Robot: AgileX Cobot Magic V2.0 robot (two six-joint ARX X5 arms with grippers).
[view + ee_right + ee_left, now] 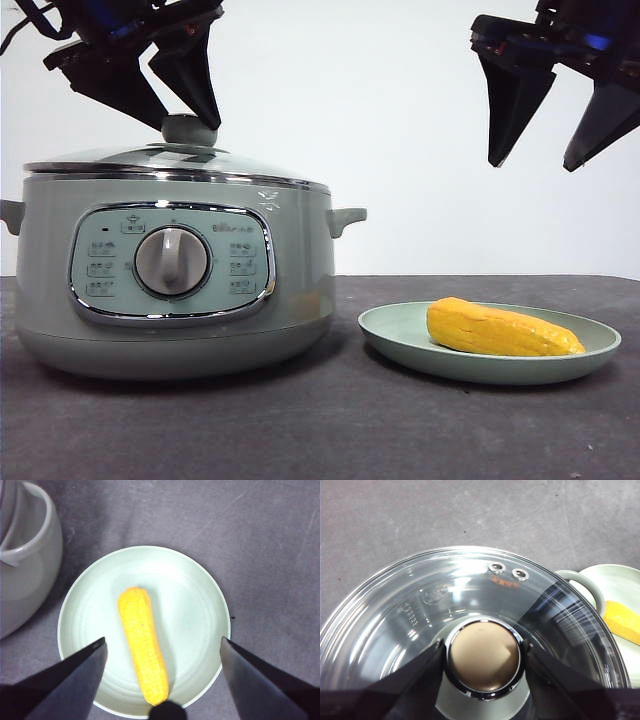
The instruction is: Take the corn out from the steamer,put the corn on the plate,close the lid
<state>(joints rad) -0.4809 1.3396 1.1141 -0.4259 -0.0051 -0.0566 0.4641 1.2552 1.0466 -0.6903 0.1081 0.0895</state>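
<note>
The pale green steamer (300, 285) stands at the left with its glass lid (120, 158) seated on the chrome rim. My left gripper (188, 125) is down over the lid's knob (482, 657), one black jaw against each side of it. The yellow corn (500, 330) lies on the pale green plate (395, 335) to the right of the pot. High above that plate hangs my right gripper (533, 165), open, with nothing between its jaws. In the right wrist view the corn (142, 645) lies along the middle of the plate (195, 605).
One side handle (345, 218) of the pot sticks out toward the plate, with a small gap between pot and plate. The dark grey tabletop (330, 430) runs across the front. Behind everything is a plain white wall.
</note>
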